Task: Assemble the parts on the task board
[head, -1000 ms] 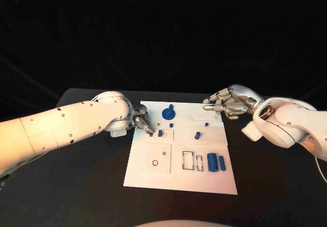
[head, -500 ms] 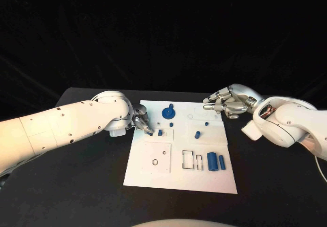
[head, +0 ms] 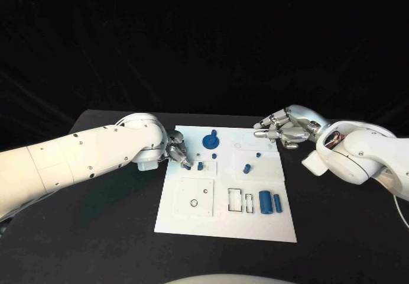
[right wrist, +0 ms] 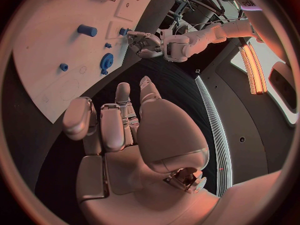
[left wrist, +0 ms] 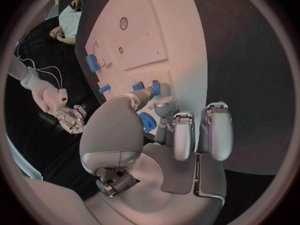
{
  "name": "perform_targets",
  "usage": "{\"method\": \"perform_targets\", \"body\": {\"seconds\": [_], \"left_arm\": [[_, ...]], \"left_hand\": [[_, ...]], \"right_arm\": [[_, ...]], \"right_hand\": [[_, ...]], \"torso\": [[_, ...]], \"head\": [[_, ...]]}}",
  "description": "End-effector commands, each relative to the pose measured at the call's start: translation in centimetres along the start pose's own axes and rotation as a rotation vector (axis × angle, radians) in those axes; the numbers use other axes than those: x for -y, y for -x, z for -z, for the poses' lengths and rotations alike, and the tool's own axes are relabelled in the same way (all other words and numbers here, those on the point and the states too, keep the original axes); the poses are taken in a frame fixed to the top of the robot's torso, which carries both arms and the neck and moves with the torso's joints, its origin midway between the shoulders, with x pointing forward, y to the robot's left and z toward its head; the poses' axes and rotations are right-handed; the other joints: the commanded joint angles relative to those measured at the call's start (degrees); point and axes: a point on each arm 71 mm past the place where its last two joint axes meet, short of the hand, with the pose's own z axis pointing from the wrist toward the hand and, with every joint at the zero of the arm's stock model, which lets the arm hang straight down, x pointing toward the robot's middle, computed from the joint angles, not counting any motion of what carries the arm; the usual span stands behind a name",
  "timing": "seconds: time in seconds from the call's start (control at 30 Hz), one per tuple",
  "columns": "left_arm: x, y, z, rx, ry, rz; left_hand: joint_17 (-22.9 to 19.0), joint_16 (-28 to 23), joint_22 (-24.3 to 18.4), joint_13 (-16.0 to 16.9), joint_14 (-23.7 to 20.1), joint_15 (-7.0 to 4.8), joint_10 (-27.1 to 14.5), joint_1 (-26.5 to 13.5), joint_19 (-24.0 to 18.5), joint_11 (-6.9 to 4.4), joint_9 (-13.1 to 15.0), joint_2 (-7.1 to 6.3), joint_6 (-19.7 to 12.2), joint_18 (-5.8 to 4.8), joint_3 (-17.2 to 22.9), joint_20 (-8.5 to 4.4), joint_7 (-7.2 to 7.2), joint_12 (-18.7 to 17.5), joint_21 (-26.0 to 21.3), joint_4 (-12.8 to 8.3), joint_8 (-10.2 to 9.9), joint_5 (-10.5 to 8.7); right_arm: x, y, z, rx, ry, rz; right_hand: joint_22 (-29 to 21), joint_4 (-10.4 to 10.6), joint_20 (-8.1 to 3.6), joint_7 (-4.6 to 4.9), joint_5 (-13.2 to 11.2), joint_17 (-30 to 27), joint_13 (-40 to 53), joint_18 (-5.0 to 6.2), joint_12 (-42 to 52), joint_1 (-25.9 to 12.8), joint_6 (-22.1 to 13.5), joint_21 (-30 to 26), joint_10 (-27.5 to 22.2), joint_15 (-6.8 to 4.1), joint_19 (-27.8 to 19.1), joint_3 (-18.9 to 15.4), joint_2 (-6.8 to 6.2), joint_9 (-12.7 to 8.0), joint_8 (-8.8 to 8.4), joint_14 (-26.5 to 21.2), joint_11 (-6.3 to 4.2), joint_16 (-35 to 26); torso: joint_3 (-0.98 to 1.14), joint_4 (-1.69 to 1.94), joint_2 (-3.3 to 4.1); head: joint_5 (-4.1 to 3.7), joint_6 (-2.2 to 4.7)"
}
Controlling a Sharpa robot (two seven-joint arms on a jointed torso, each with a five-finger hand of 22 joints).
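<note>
Head view: left hand [head: 177, 152] seemingly pinches small blue part [head: 187, 166]; right hand [head: 285, 128] curled, empty.

Two chunky white arms with glossy rounded shells; small dark screw dots scattered along the left arm [head: 77, 157]; right arm [head: 366, 157] same white plastic, with an opening near the wrist showing reddish wiring inside, plus a thin pale cable trailing off its far end; silver metal hands on both, left hand [head: 177, 151] and right hand [head: 285, 127]; fingers [left wrist: 212, 130] smooth, grey, segmented, with rounded pads; palm housing shows a small mechanical recess.
</note>
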Motion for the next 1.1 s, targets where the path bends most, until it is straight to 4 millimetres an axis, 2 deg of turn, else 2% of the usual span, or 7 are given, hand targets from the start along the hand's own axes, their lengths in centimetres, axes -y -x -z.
{"method": "perform_targets", "body": {"seconds": [0.03,0.13,0.23,0.33,0.57,0.87,1.1], "left_arm": [[0.15,-0.87,-0.31,-0.051,0.030,-0.010],[0.30,-0.95,-0.39,-0.061,0.032,-0.016],[0.39,-0.98,-0.48,-0.068,0.035,-0.020],[0.43,-0.98,-0.56,-0.071,0.038,-0.020],[0.51,-0.95,-0.69,-0.073,0.045,-0.021],[0.28,-0.78,-0.80,-0.064,0.059,-0.020],[-0.17,-0.51,-0.80,-0.046,0.066,-0.013]], "left_hand": [[15.10,0.14,10.33,0.10,5.92,-0.58,0.35,-0.86,3.44,-0.17,-0.18,-0.13,1.26,-0.20,-1.47,-0.39,-0.84,0.27,0.27,-0.20,-0.21,-0.28],[15.10,0.14,10.32,0.09,5.92,-0.65,0.31,-1.32,3.43,-0.23,-0.30,-0.08,1.49,-0.20,-2.95,-0.48,-0.89,0.26,0.23,0.15,-0.41,-0.27],[15.10,0.14,10.33,0.05,5.92,-0.61,0.18,-2.93,3.41,-0.20,-0.50,-0.64,1.85,-0.19,-5.85,-0.51,-0.84,0.23,0.18,1.45,-0.71,-0.23],[15.10,0.14,10.38,0.16,5.92,-0.68,0.19,-3.32,3.43,-0.21,-0.63,-0.43,2.07,-0.20,-7.56,-0.53,-0.84,0.34,0.19,2.16,-0.93,-0.20],[15.10,0.14,10.61,0.42,5.92,-0.68,0.33,-3.60,3.55,-0.23,-0.73,0.04,2.38,-0.27,-8.98,-0.54,-0.88,0.59,0.42,2.95,-1.09,-0.16],[15.10,0.14,10.70,0.68,5.92,-0.69,0.53,-4.27,3.58,-0.25,-0.85,0.29,2.82,-0.28,-11.23,-0.53,-0.91,0.84,0.45,4.28,-1.27,-0.14],[15.10,0.14,10.75,0.85,5.92,-0.63,0.67,-7.17,3.59,-0.19,-0.89,-0.92,3.35,-0.28,-19.40,-0.47,-0.87,1.01,0.40,7.38,-1.46,-0.38]], "right_arm": [[-0.11,-0.20,0.02,-0.018,0.013,0.008],[-0.14,-0.24,0.04,-0.025,0.018,0.005],[-0.12,-0.20,0.07,-0.026,0.020,0.004],[-0.08,-0.15,0.10,-0.023,0.019,0.003],[-0.09,-0.15,0.11,-0.022,0.019,0.003],[-0.11,-0.15,0.13,-0.021,0.019,0.003],[-0.10,-0.12,0.16,-0.019,0.020,0.003]], "right_hand": [[-0.05,0.03,0.00,0.09,0.27,-0.05,-0.10,0.78,0.33,-0.06,-0.31,-0.18,-0.30,0.16,-0.33,-0.15,0.47,0.08,0.23,1.27,0.02,-0.31],[-0.21,0.06,0.00,0.09,0.28,-0.21,-0.11,0.81,0.34,-0.07,-0.31,-0.26,-0.31,0.16,-0.42,-0.19,0.49,0.08,0.24,1.23,0.02,-0.44],[-0.21,0.08,0.00,0.09,0.36,-0.26,-0.13,0.81,0.34,-0.07,-0.33,-0.27,-0.33,0.16,-0.42,-0.21,0.52,0.08,0.25,1.22,0.02,-0.48],[-0.21,0.08,0.00,0.09,0.36,-0.26,-0.13,0.81,0.34,-0.07,-0.33,-0.27,-0.33,0.16,-0.42,-0.21,0.52,0.08,0.25,1.22,0.02,-0.48],[-0.22,0.13,0.00,0.09,0.50,-0.15,-0.16,0.81,0.34,-0.05,-0.37,-0.28,-0.37,0.17,-0.42,-0.24,0.60,0.07,0.26,1.23,0.02,-0.41],[-0.21,0.17,0.01,0.10,0.59,-0.23,-0.19,0.81,0.35,-0.05,-0.40,-0.29,-0.39,0.17,-0.42,-0.28,0.64,0.07,0.27,1.21,0.03,-0.48],[-0.56,0.27,0.01,0.12,0.65,-0.51,-0.23,0.88,0.36,-0.14,-0.51,-0.48,-0.44,0.19,-0.63,-0.41,0.63,0.05,0.25,1.13,0.06,-0.71]], "torso": [[0.03,-0.07,-0.01],[0.05,-0.09,0.02],[0.04,-0.08,0.00],[-0.01,-0.04,0.00],[-0.03,0.04,0.00],[-0.05,-0.03,0.01],[-0.06,-0.02,0.00]], "head": [[-0.01,-0.03],[-0.08,0.10],[-0.11,0.12],[-0.17,0.07],[-0.25,-0.08],[-0.20,-0.08],[-0.24,-0.04]]}}
